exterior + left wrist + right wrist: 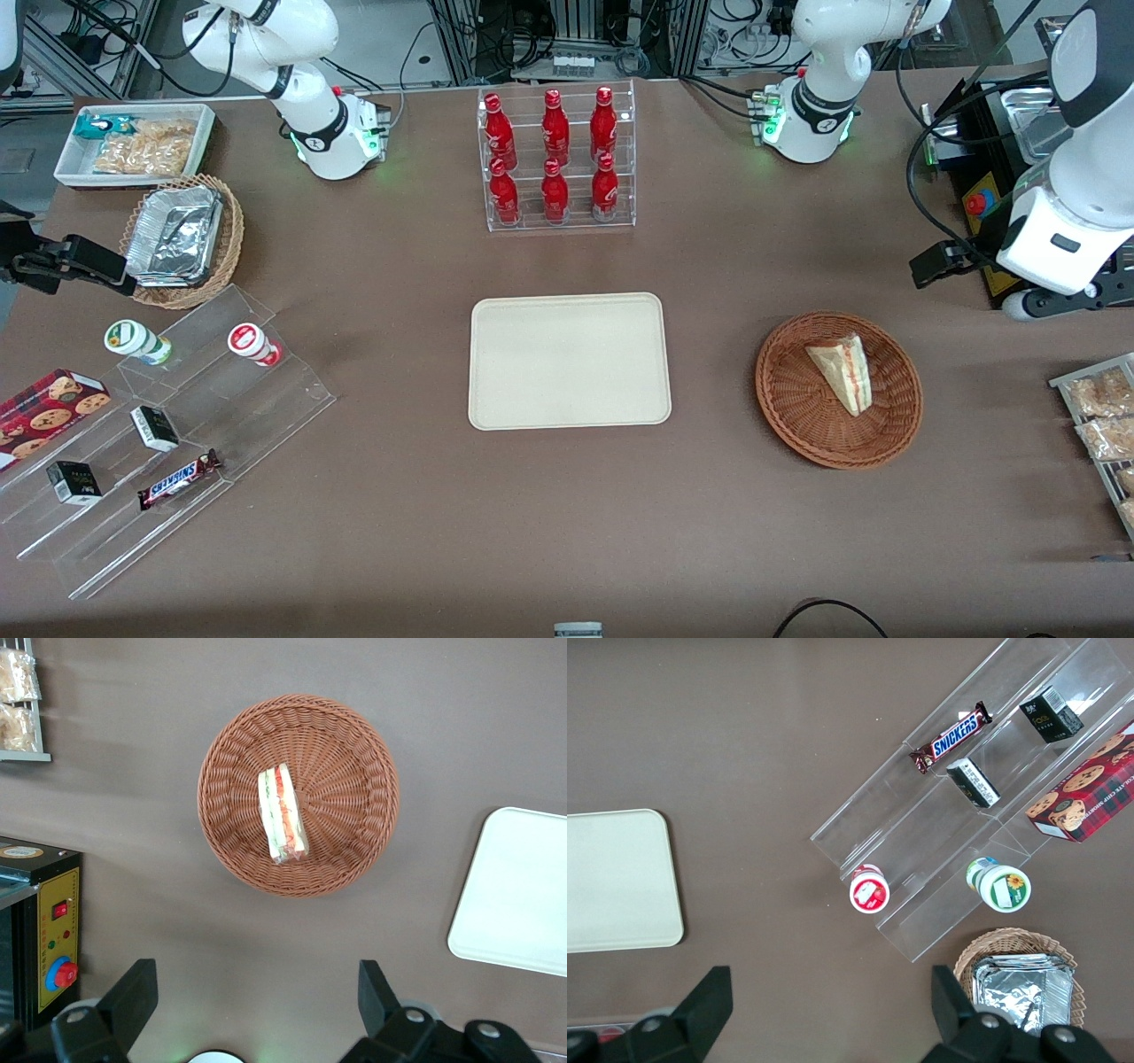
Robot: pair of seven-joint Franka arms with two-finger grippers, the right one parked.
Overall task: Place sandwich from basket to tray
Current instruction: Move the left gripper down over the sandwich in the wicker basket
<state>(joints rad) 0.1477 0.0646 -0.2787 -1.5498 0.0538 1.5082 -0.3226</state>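
The tray (569,361) lies bare at mid-table. Toward the working arm's end sits the basket (838,388), and in it the sandwich (842,372) rests on its side, cut edge showing red and green. It looks light, soft and easily crushed, so a gentle pinch across the two bread faces near the thick middle seems best. The gripper (257,1010) hovers high above the table just beside the basket, fingers wide apart and holding nothing
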